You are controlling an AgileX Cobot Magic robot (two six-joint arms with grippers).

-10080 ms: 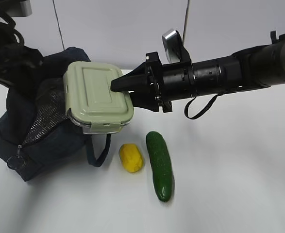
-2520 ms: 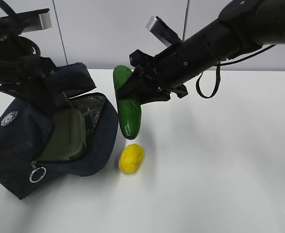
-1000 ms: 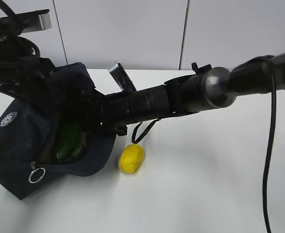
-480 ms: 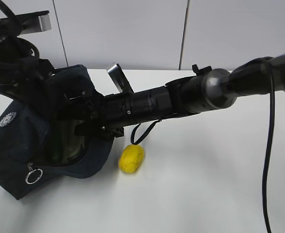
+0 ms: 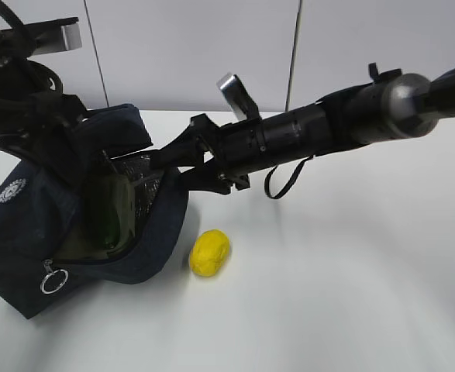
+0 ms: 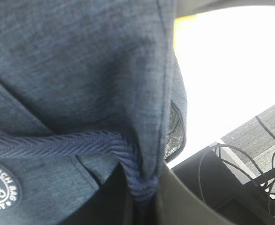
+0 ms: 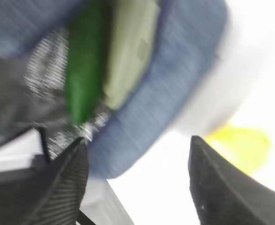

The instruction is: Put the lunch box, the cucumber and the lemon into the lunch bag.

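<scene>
White tabletop (image 5: 351, 294) is filling the scene, with pale wall panels (image 5: 188, 54) standing behind it. At about nine o'clock the bag (image 5: 25, 232) is lying slumped with its mouth gaping toward the middle, its ring pull (image 5: 49, 280) hanging at the lower front. Inside the mouth, the cucumber (image 7: 85, 70) is lying against the box (image 7: 128, 56), whose green lid is facing outward. The lemon (image 5: 210, 252) is sitting on the table just beside the bag's mouth, at roughly six o'clock from the right gripper (image 5: 177, 163). That gripper is hovering at the mouth's upper edge with its fingers (image 7: 62, 183) spread wide and holding nothing. The left gripper (image 6: 139, 197) is pinching the bag's fabric edge (image 6: 57, 143), jaws pressed tight on the cloth, at the bag's ten o'clock side.
</scene>
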